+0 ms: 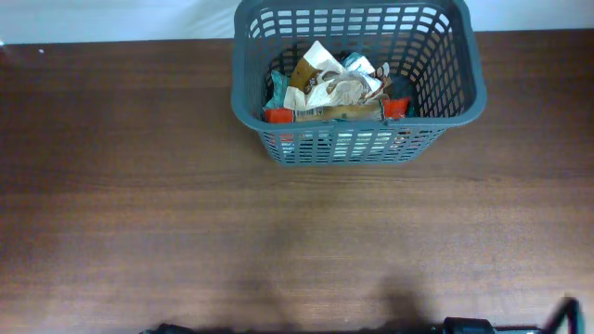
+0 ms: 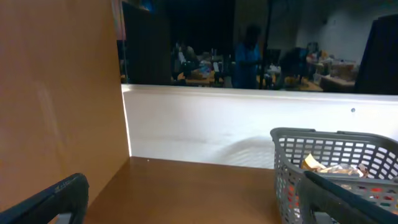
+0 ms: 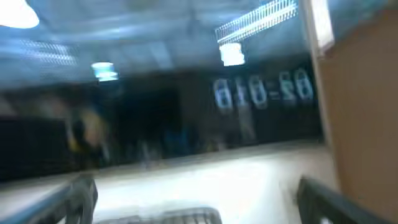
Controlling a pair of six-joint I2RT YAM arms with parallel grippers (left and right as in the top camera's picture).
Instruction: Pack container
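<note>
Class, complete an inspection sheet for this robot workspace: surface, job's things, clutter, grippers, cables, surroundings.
Surface: brown wood-grain table.
Job's things: grey lattice container upright near the far edge, snack packets piled inside.
Clutter: nothing seen outside the container.
Grippers: left gripper and right gripper at the near edge, jaws apart, holding nothing; right wrist view is blurred.
Cables: nothing seen.
Surroundings: white back panel, wooden side panel, dim room with desks beyond.

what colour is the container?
The container is dark blue-grey, with slotted lattice sides. It shows best in the overhead view.
</note>
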